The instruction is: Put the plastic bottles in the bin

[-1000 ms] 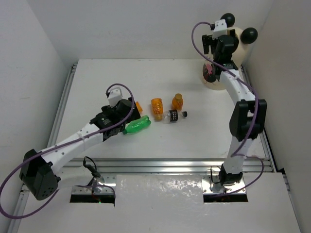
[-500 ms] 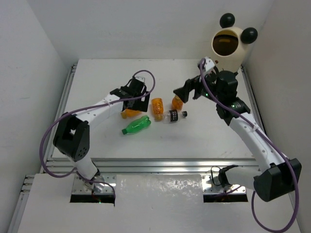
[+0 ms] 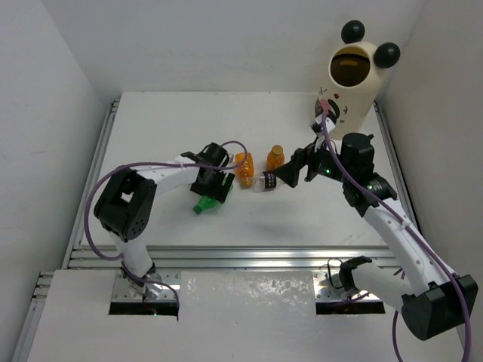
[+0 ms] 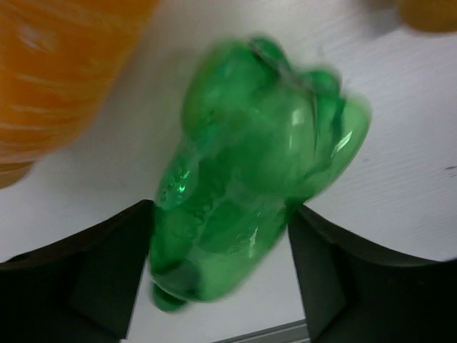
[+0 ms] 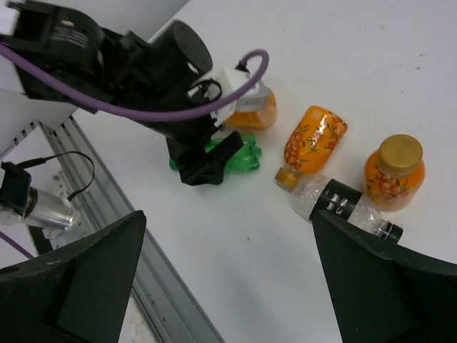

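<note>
Table (image 3: 151, 136) with a cluster of bottles at its centre and a bin (image 3: 351, 79) in the far right corner.
An upright bottle (image 3: 275, 157) stands at the cluster's far right. Just left of it lies a second bottle (image 3: 243, 167), and a third bottle (image 3: 266, 181) lies close in front of both. Further left and nearer, the nearest bottle (image 3: 202, 205) lies between the fingers of the left gripper (image 3: 215, 192), with a fifth bottle (image 5: 253, 111) just behind it. The right gripper (image 3: 285, 176) hangs just right of the third bottle.
</note>
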### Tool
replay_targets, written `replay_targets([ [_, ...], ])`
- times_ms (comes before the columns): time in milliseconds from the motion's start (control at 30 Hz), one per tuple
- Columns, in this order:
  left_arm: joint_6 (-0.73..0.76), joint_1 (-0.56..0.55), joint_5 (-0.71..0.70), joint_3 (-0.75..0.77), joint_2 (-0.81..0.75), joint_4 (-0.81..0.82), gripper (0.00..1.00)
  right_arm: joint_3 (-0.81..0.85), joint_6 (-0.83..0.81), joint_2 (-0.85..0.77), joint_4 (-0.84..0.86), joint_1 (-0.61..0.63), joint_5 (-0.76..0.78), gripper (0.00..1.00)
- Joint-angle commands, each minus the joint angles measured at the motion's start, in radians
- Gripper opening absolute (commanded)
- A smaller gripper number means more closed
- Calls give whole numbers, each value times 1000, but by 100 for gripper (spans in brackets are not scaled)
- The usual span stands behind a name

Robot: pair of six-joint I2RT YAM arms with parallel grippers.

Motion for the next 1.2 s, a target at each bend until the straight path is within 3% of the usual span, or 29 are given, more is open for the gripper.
replay_targets([
  [0, -41, -9, 41, -48, 2, 24, 69, -1, 18, -18, 43, -2, -28, 99],
  [100, -70, -42, 36, -75, -15, 32, 63, 4, 30, -9, 40, -2, -25, 99],
  [133, -80, -62, 38, -79, -22, 19, 45, 4, 38, -7, 37, -2, -17, 99],
  [200, -113, -93, 23, -81, -38, 2, 28, -1, 73, -9, 34, -2, 1, 99],
  [233, -123, -129, 23, -75, -67, -22, 7, -4, 91, -10, 32, -2, 28, 99],
  [267, -139, -148, 20, -73, -90, -27, 0, -7, 116, -13, 29, -4, 38, 99],
  [367, -156, -199, 3, -65, -214, -19, 0, -30, 217, -13, 63, -2, -34, 99],
  [433, -164, -200, 79, -73, -319, 60, 0, -76, 286, -24, 182, -4, -101, 99],
  [533, -153, -200, 268, -130, -433, 272, 0, -166, 423, -48, 404, -4, -198, 99],
  [700, -173, -203, 623, -188, -496, 536, 0, -185, 562, -18, 541, -2, -331, 99],
  [833, -176, -205, 720, -190, -498, 623, 0, -200, 648, -7, 711, -2, -385, 99],
  [1000, -212, -205, 826, -197, -501, 715, 0, -187, 655, 1, 727, -2, -373, 96],
  [1100, -232, -207, 842, -194, -507, 743, 0, -171, 650, 36, 726, 13, -393, 80],
  [1167, -233, -207, 840, -188, -506, 743, 0, -168, 636, 51, 727, 40, -398, 80],
])
